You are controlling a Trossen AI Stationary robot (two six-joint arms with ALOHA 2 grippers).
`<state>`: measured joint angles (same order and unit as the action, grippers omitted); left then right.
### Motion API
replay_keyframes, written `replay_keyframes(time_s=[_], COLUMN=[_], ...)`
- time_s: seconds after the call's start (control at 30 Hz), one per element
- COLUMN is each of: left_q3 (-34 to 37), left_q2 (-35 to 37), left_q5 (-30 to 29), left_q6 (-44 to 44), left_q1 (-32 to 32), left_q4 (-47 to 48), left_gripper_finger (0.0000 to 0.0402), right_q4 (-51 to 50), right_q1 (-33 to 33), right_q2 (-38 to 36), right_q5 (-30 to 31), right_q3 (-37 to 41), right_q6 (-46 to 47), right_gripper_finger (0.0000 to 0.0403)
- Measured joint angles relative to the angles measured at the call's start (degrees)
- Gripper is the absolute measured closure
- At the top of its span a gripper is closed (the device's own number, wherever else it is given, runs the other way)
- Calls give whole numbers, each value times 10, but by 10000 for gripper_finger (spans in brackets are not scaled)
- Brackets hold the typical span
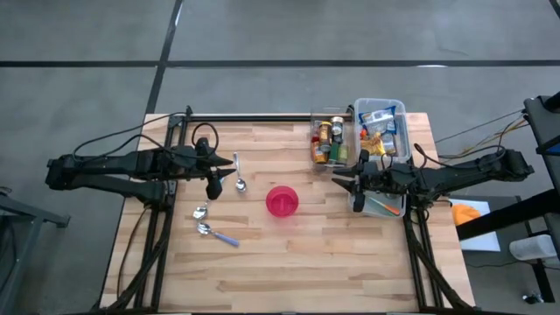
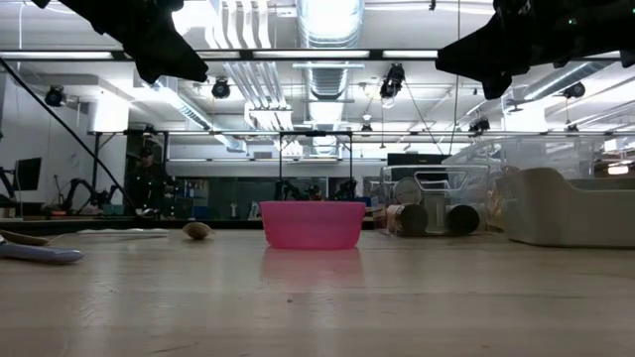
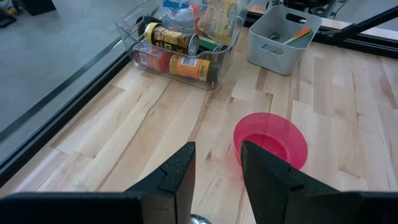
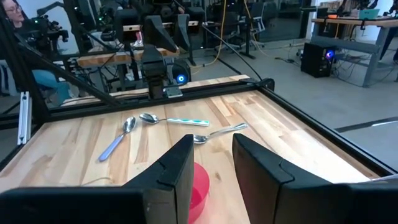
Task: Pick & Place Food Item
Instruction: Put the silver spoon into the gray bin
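I have both arms hovering above the table (image 1: 262,271), neither carrying anything. My left pincer (image 1: 213,188) hangs over the left half, just beside the spoons; in its wrist view its fingers (image 3: 177,180) stand a narrow gap apart with only bare wood between them. My right pincer (image 1: 357,203) hangs over the right half, between the bowl and the grey bin; its fingers (image 4: 174,171) are likewise parted by a small gap, empty.

The pink bowl (image 1: 282,201) sits upright near the middle of the table, well apart from both pincers. I cannot see anything inside it from above.

The food is at the far right corner. A clear bin (image 1: 332,140) holds cans and jars lying on their sides, among them a yellow-labelled can (image 3: 171,39) and an orange-labelled jar (image 3: 193,67). Touching it on the right, a second clear tub (image 1: 381,127) holds packets; I cannot tell what they are. Nearer me, under the right arm, the grey bin (image 3: 283,38) holds an orange-and-green item (image 3: 297,35).

On the left, three spoons lie flat: one (image 1: 240,173) beside the left pincer, one (image 1: 200,212) closer to me, and a blue-handled one (image 1: 217,234) nearest the front.
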<state>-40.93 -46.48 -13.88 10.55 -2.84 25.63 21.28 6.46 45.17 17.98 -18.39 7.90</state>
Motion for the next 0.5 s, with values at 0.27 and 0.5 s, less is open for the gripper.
replay_keyframes(time_s=[0.27, 0.5], left_q3=[0, 0], left_q2=[0, 0], left_q5=[0, 0], left_q6=[0, 69], left_q1=[0, 0], left_q4=[0, -18], left_gripper_finger=[272, 272], right_q4=[0, 0], right_q1=[0, 0], right_q2=[0, 0], right_q5=[0, 0], right_q3=[0, 0], right_q6=[0, 0], right_gripper_finger=[293, 293])
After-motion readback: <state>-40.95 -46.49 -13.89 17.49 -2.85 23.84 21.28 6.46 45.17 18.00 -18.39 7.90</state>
